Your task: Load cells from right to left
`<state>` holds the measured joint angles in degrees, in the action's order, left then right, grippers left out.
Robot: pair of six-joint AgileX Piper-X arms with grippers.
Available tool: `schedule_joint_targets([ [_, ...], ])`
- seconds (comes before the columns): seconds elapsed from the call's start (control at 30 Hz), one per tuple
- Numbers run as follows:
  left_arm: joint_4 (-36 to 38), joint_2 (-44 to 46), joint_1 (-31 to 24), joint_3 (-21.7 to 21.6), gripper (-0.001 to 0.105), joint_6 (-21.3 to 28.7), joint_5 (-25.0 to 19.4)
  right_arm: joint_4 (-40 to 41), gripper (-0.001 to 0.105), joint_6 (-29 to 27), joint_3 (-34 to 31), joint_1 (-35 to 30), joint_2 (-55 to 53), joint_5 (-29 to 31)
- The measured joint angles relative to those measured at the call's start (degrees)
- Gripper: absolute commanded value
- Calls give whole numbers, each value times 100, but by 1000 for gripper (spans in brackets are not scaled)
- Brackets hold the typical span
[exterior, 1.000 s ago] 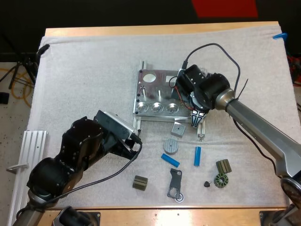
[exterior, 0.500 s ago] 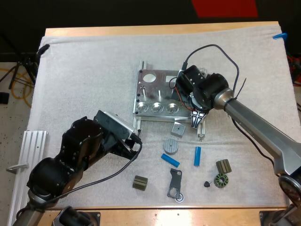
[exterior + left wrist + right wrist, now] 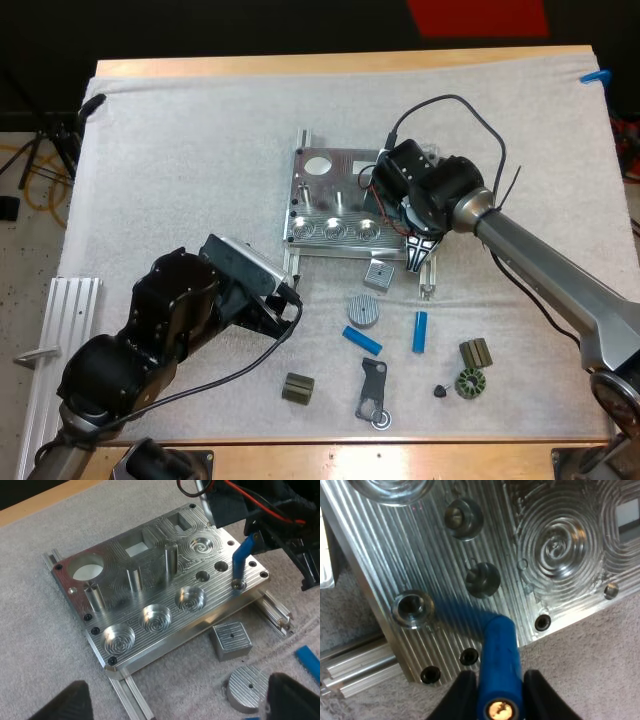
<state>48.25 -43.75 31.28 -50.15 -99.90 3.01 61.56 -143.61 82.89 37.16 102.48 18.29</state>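
Note:
The metal fixture (image 3: 335, 205) lies mid-mat, with three round pockets along its front and small holes near its right corner (image 3: 220, 567). My right gripper (image 3: 420, 252) is shut on a blue cylinder (image 3: 499, 665). Tilted, the cylinder (image 3: 243, 555) has its lower end on the fixture's flat top near the right edge, beside the small holes. My left gripper (image 3: 285, 310) hangs open in front of the fixture, its fingers (image 3: 292, 700) wide apart over the mat. Two loose blue cylinders (image 3: 362, 341) (image 3: 420, 332) lie on the mat before the fixture.
A grey square block (image 3: 378, 273) and a round ribbed disc (image 3: 364, 310) sit just in front of the fixture. Dark parts lie nearer the front edge: a block (image 3: 298, 388), a bracket (image 3: 373, 392), a slotted ring (image 3: 468, 384). An aluminium rail (image 3: 60, 330) lies far left.
Almost nothing: my right gripper with the blue cylinder has edged slightly down at the fixture's right edge. The left arm has not moved.

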Motion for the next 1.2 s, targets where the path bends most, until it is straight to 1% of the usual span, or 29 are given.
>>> schedule_joint_targets([
  [0.03, 0, 0, 0, 0, 70, 0, 0, 0, 28, 0, 0, 0, 0, 0],
  [0.07, 0, 0, 0, 0, 70, 0, 0, 0, 32, 0, 0, 0, 0, 0],
  [0.13, 0, 0, 0, 0, 70, 0, 0, 0, 47, 0, 0, 0, 16, 0],
  [0.17, 0, 0, 0, 0, 70, 0, 0, 0, 49, 0, 0, 0, 23, 0],
  [0.3, 0, 0, 0, 0, 70, 0, 0, -56, 50, 0, 0, 0, 22, -11],
  [0.5, 0, 0, 0, 0, 70, 0, 43, -230, 50, 0, 0, 0, -292, -244],
  [0.73, 0, 0, 0, 0, 70, 0, 63, -256, 49, 81, 0, 0, -742, -246],
  [0.97, 0, 0, 0, 0, 70, 0, 63, -262, 49, 125, 0, 0, -758, -246],
  [1.0, 0, 0, 0, 0, 70, 0, 63, -262, 49, 150, 0, 0, -758, -295],
  [1.1, 0, 0, 0, 0, 70, 0, 63, -223, 49, 175, 0, 0, -758, -751],
  [1.13, 0, 0, 0, 0, 70, 0, 63, -219, 49, 124, 0, 0, -758, -902],
  [1.2, 0, 0, 0, 0, 70, 0, 63, -221, 49, -33, 0, 0, -758, -1015],
])
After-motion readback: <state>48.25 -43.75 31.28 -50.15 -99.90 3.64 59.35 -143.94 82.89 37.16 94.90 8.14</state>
